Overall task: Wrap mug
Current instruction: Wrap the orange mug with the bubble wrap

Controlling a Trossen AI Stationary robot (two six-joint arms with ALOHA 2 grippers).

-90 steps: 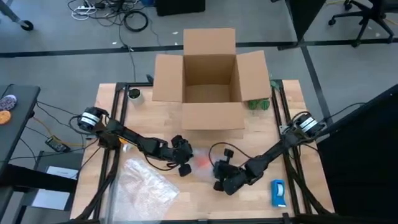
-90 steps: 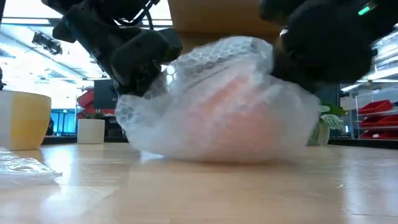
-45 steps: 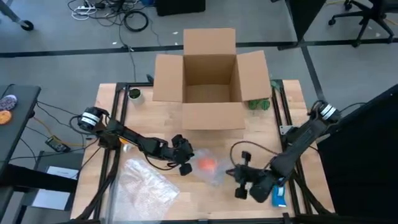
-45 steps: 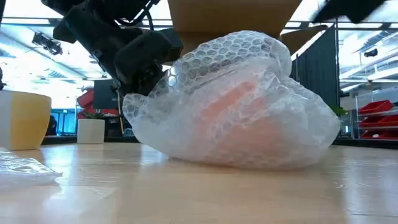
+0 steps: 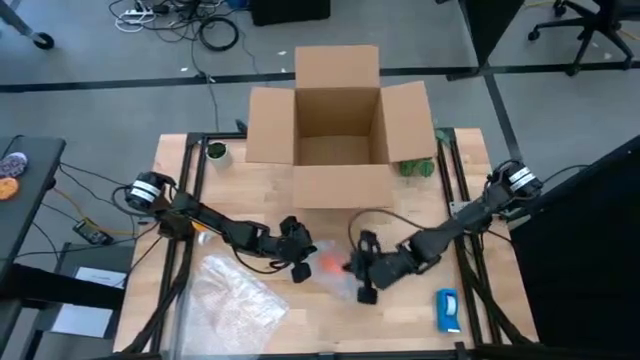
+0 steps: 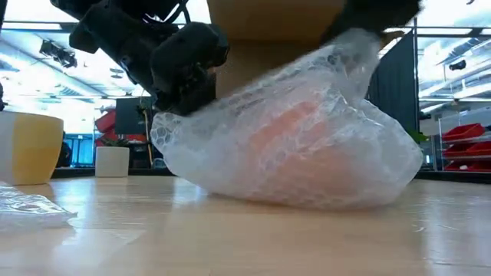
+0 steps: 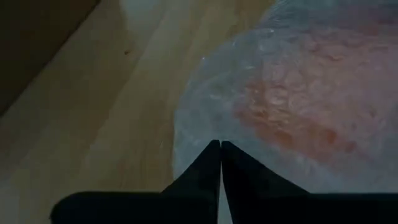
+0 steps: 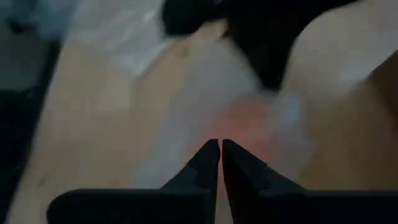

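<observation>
The orange mug [image 5: 329, 264] lies on the table near its middle, bundled in clear bubble wrap [image 6: 291, 146]; it shows as an orange glow [image 7: 311, 93] through the film. My left gripper [image 5: 297, 256] is at the bundle's left side, shut on the wrap. My right gripper [image 5: 362, 277] is at the bundle's right side with its fingers shut [image 8: 221, 144], blurred by motion. In the low view the wrap's right upper part [image 6: 357, 46] rises toward that gripper. My left gripper pinches the bubble wrap's left edge [image 7: 205, 134] between its two fingers, coming slanting down from the table's left. How many layers are pinched does not show. The bundle rests on the table, the film slack around the mug. My right gripper's shut fingers [image 8: 208, 155] meet the wrap's raised right part [image 6: 360, 42] from the table's right. Blur hides whether any film is caught between them.
An open cardboard box [image 5: 335, 130] stands at the far middle. A loose sheet of bubble wrap [image 5: 235, 300] lies at the near left. A flat blue-and-white object [image 5: 447, 310] lies at the near right. A pale cup [image 6: 31, 146] and small potted plants stand at the far edge.
My right gripper left the bundle and swung toward the table's near right corner, then came back to the bundle's right side. With it gone the wrap sagged open and rounded; now its right upper part is raised again.
</observation>
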